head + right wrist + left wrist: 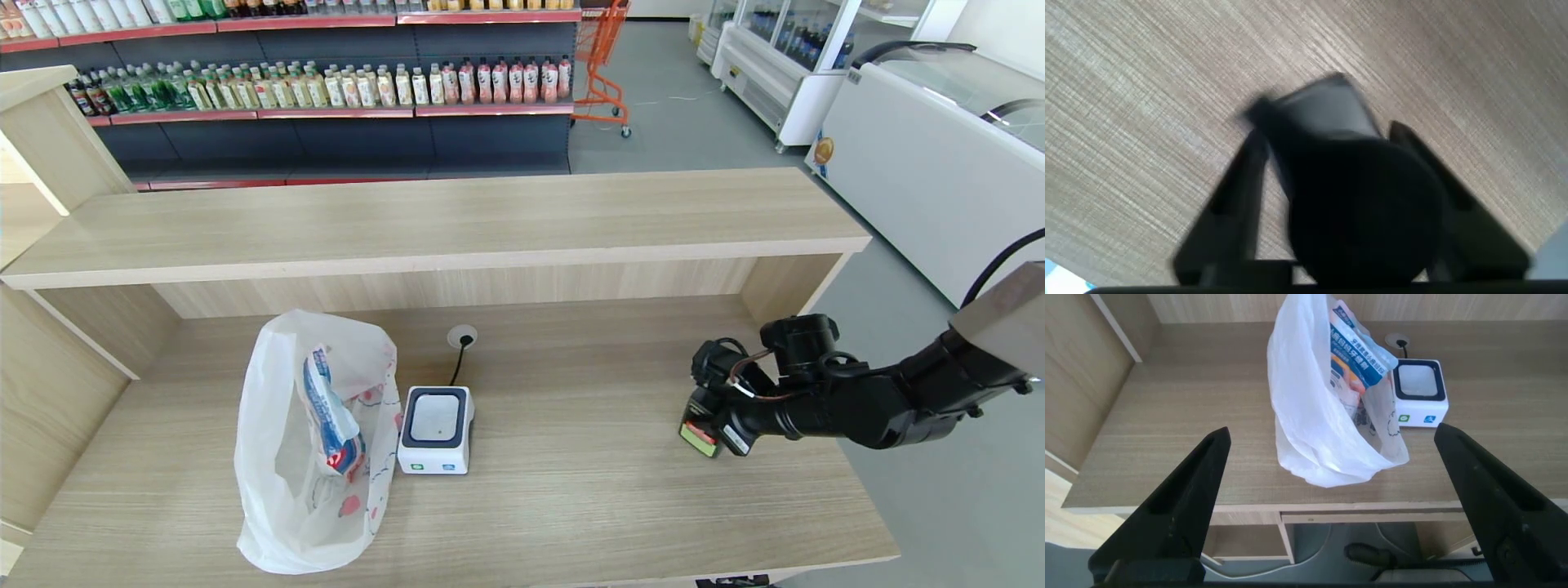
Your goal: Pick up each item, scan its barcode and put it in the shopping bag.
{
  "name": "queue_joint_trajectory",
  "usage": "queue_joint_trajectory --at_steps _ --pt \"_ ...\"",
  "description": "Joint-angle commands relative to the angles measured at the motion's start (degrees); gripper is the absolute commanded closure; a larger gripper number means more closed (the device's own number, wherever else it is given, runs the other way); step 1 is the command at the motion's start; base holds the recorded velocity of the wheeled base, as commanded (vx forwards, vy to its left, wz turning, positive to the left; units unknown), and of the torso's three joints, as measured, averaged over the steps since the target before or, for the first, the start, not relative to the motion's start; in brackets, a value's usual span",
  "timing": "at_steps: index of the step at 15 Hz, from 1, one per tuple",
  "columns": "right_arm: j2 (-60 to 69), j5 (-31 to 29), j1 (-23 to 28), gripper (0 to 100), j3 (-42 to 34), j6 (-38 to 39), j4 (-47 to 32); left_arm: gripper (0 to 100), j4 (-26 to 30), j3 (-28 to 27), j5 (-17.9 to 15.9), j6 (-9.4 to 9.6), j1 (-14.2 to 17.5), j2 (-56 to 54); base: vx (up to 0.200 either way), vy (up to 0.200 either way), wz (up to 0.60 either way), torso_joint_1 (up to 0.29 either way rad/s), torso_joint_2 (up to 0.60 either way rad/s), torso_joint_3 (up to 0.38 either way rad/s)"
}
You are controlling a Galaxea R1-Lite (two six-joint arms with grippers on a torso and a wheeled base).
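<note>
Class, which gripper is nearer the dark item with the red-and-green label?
Right. The right gripper has its fingers around the dark item at the right of the counter; the left gripper hangs open off the front edge, facing the shopping bag.

We see a pale wooden counter (620,490). The white shopping bag (269,506) stands on it, well apart from the fingers (1234,208) of the right gripper (702,433), which clasp a small item (699,439). The scanner (435,429) sits just beside the bag, on its side nearer those fingers. The bag lies ahead of the wide-spread fingers (1167,514) of the left gripper (1331,431).
</note>
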State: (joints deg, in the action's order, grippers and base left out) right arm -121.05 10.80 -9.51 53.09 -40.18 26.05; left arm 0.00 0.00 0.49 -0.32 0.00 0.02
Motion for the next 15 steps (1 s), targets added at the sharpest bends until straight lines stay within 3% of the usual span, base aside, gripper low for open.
queue_joint_trajectory --at_steps 1,7,9,11,13,15 --pt "-1.03 0.01 -0.51 100 1.05 -0.16 0.05 0 0.0 0.0 0.04 -0.03 0.0 -0.02 0.0 0.0 0.0 0.0 0.0 0.0" --pt "5.12 0.01 -1.21 100 -1.15 3.27 1.28 0 0.0 0.0 0.04 -0.03 -0.09 -0.02 0.0 0.0 0.0 0.0 0.0 0.0" --pt "11.28 -0.08 -0.25 100 -6.16 6.78 6.56 0 0.0 0.0 0.04 -0.03 0.0 -0.02 0.0 0.0 0.0 0.0 0.0 0.0" --pt "18.04 -0.34 1.42 100 -16.0 5.38 19.65 0 0.0 0.0 0.04 -0.03 0.0 -0.02 0.0 0.0 0.0 0.0 0.0 0.0" --pt "21.82 3.35 0.37 100 -26.81 -7.02 33.1 0 0.0 0.0 0.04 -0.03 0.0 -0.02 0.0 0.0 0.0 0.0 0.0 0.0" --pt "21.3 22.42 -0.42 100 -26.46 -24.51 31.52 0 0.0 0.0 0.04 -0.03 -0.09 -0.02 0.0 0.0 0.0 0.0 0.0 0.0"
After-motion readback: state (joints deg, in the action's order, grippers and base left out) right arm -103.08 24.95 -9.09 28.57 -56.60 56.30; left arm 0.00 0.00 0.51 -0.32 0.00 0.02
